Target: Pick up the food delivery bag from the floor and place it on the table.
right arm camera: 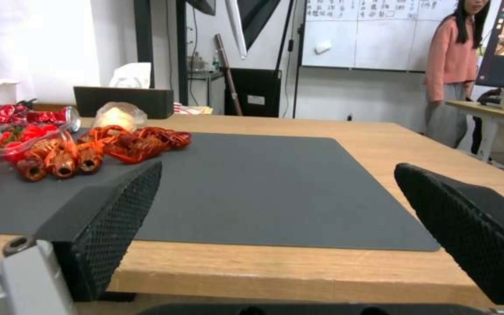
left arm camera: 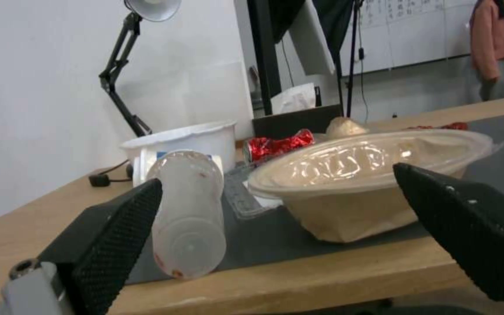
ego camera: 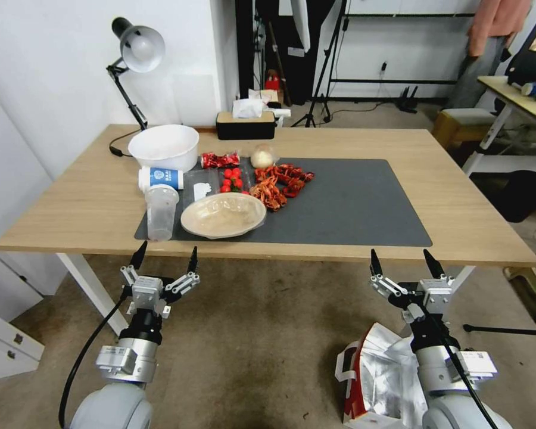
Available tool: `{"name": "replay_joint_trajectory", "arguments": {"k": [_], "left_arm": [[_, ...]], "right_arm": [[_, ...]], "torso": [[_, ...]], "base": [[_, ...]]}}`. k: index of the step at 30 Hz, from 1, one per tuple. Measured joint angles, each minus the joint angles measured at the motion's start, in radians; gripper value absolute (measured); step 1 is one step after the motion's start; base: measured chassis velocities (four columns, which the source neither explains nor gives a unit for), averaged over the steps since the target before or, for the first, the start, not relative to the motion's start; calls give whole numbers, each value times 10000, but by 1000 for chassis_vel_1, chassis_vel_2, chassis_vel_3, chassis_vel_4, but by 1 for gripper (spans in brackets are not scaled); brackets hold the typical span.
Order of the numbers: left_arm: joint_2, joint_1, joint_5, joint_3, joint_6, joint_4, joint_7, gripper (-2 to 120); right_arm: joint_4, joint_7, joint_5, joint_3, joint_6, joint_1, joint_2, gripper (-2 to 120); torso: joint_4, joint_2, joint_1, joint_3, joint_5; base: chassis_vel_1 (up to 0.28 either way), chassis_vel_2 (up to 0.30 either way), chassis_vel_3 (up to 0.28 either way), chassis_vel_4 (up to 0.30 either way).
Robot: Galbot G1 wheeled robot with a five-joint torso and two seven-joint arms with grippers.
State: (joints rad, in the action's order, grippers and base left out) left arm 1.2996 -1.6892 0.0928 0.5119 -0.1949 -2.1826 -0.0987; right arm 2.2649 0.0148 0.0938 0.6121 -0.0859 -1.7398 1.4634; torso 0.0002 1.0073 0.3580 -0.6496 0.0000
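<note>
The food delivery bag (ego camera: 378, 381) still sits on the floor (ego camera: 262, 351) at the near right, below the right arm, its mouth open so the silver lining shows and a white strap (ego camera: 341, 364) hangs on its left side. Nothing holds it, so by my reading the task has hardly begun: the pick-up, the lift and the placing on the table (ego camera: 458, 196) are all left to do.

The right gripper (ego camera: 404, 260) hangs just above and beyond the bag, close to the table's near edge, pointing forward over the tabletop. Its fingers are spread wide and empty; in the right wrist view they (right arm camera: 112, 218) frame the bare right half of the dark mat (right arm camera: 264, 183). That bare stretch looks like the likely spot for the bag.

The left gripper (ego camera: 165, 257) is held in the same level pose at the near left, also just short of the table edge, spread wide and holding nothing. Its wrist view looks between the finger pads (left arm camera: 118, 227) at a clear plastic cup (left arm camera: 188, 210) and a lidded bowl (left arm camera: 369, 175) at the mat's near left.

Farther back on the left half lie crayfish (ego camera: 280, 182), cherry tomatoes (ego camera: 232, 179), a white bowl (ego camera: 164, 146), a tissue box (ego camera: 245, 124) and a desk lamp (ego camera: 134, 53).
</note>
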Motion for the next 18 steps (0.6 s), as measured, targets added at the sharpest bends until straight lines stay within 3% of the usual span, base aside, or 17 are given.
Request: {"name": "replay_joint_trajectory", "arguments": {"k": [18], "left_arm": [[55,-182,-41,-19,35,-175,72,99]], "right_arm": [[264,113,183,6,43,39,-5,100]], "torso": [[0,-900,-382,521,0]], "base": [[0,0,0,0]]}}
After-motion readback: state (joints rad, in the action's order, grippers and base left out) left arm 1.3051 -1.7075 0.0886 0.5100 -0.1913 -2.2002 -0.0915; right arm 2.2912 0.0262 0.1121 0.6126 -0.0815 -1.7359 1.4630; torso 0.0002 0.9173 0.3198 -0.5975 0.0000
